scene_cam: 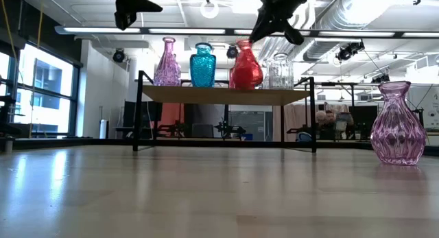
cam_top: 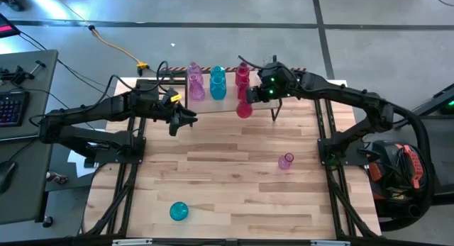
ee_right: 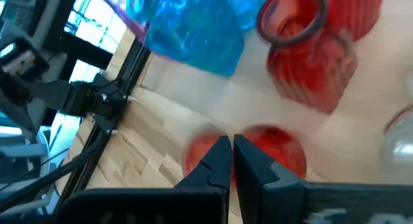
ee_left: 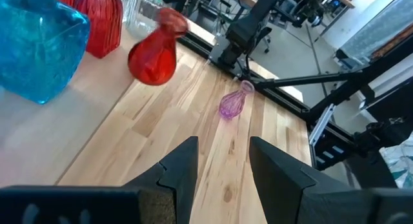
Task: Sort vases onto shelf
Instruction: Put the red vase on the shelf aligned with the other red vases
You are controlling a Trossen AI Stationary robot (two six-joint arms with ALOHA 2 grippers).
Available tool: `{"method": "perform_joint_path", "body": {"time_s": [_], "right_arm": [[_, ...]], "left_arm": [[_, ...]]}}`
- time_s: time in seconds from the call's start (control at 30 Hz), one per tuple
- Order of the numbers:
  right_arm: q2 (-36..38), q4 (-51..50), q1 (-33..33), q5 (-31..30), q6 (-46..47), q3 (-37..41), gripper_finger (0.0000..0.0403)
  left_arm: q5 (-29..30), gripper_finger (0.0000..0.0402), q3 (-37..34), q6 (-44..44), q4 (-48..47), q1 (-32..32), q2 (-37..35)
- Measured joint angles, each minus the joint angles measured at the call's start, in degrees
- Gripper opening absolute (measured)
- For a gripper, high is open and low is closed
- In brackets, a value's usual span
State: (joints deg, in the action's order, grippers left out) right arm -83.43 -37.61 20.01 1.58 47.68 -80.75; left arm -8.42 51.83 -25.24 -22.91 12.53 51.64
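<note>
We judge the vases fragile, slick glass, best taken at the narrow neck. Several stand on the shelf point(scene_cam: 226, 94); a red vase point(cam_top: 244, 108) hangs at its front edge, a pink vase point(cam_top: 285, 161) and a teal vase point(cam_top: 178, 211) are on the table. Our right gripper point(ee_right: 231, 161) is closed on the red vase's neck, above the shelf; our left gripper point(ee_left: 222, 164) hangs half open, holding nothing

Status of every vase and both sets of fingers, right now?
left gripper: open, empty.
right gripper: shut, holding red vase, over shelf.
tilted red vase: at shelf's front edge, held by right gripper.
loose pink vase: upright on table.
loose teal vase: on table.
shelved vases: upright.
</note>
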Motion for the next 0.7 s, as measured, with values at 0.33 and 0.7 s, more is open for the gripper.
{"method": "perform_joint_path", "body": {"time_s": [0.33, 0.7], "right_arm": [[-0.1, 0.3, 2.2, 1.9, -0.9, 0.0, 0.0000], [0.3, -0.7, -4.9, 5.4, 0.6, 0.0, 0.0000]], "left_arm": [[0.0, 0.0131, 0.0, 1.8, 0.0, 0.0, 0.0], [0.0, 0.0131, 0.0, 3.4, -0.1, 0.0, 0.0]]}}
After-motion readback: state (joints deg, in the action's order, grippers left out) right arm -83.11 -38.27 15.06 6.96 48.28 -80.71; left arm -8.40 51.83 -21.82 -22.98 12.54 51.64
